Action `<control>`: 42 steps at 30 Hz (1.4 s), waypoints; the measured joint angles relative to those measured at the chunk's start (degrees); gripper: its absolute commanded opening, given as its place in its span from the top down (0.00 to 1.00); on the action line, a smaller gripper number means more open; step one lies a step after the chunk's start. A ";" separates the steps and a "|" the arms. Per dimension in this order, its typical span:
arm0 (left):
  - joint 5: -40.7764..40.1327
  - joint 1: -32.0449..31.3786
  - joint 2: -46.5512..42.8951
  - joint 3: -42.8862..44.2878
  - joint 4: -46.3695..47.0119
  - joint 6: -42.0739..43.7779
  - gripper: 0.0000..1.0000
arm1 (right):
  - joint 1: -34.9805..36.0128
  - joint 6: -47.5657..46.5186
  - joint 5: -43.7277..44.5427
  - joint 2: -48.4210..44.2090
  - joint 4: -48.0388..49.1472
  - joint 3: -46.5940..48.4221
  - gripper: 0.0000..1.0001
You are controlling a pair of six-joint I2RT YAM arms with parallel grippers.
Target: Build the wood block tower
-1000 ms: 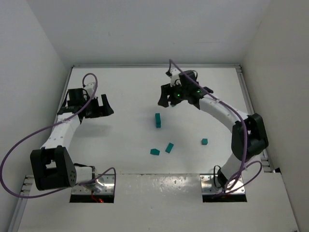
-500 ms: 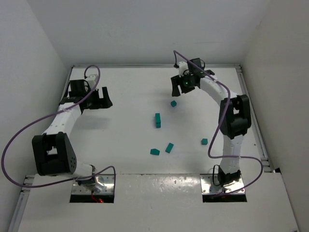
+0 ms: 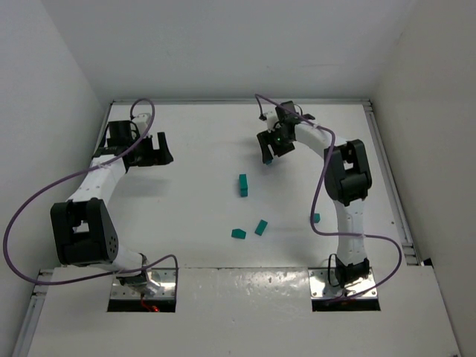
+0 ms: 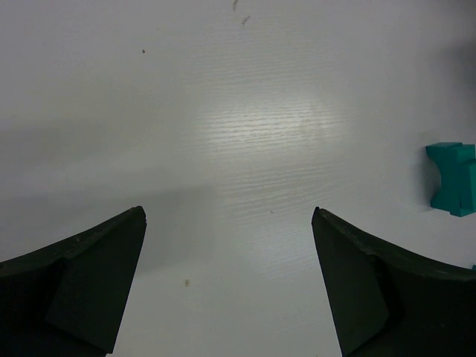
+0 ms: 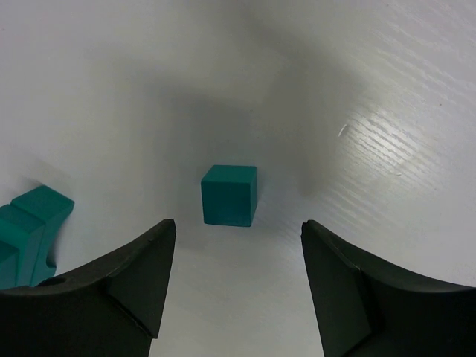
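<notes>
Cube [image 5: 229, 195]: on the table [image 3: 193, 149], near the tower [image 3: 242, 185], under the right gripper [image 5: 236, 227].
Right gripper: spread wide, empty.
Left gripper [image 4: 229, 216]: spread, empty.
Handling: probably light, rigid wood; pinch opposite flat faces.

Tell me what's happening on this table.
The robot is stacking teal blocks. The right gripper hangs open just above a single cube at the far side, not gripping it. The left gripper is open over bare table, holding nothing. A short tower stands mid-table, with three loose blocks on its near side.
</notes>
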 measured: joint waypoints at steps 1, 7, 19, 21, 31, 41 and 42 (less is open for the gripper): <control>-0.02 0.00 0.00 0.00 0.00 0.00 0.00 | 0.07 0.02 0.44 0.13 0.09 0.09 0.32; -0.07 0.00 0.00 0.00 0.00 -0.07 0.00 | 0.39 -0.02 2.32 1.46 0.48 0.55 0.37; -0.09 0.00 0.00 0.00 0.00 -0.11 0.00 | 1.99 -0.61 3.74 4.39 1.70 3.28 0.57; -0.09 0.00 0.04 0.00 0.00 -0.11 0.00 | 2.21 -0.59 3.78 4.39 1.68 3.34 0.64; -2.05 -0.04 0.44 -0.04 0.04 -0.74 0.00 | 2.93 4.15 6.78 2.91 1.51 1.70 0.95; -10.93 -1.62 -9.01 -7.61 1.90 -5.27 0.00 | 9.62 21.35 24.15 -11.63 -2.73 -4.31 0.99; -11.54 -1.86 -9.77 -8.35 2.01 -5.81 0.00 | 10.47 22.58 25.14 -12.87 -3.04 -4.46 0.99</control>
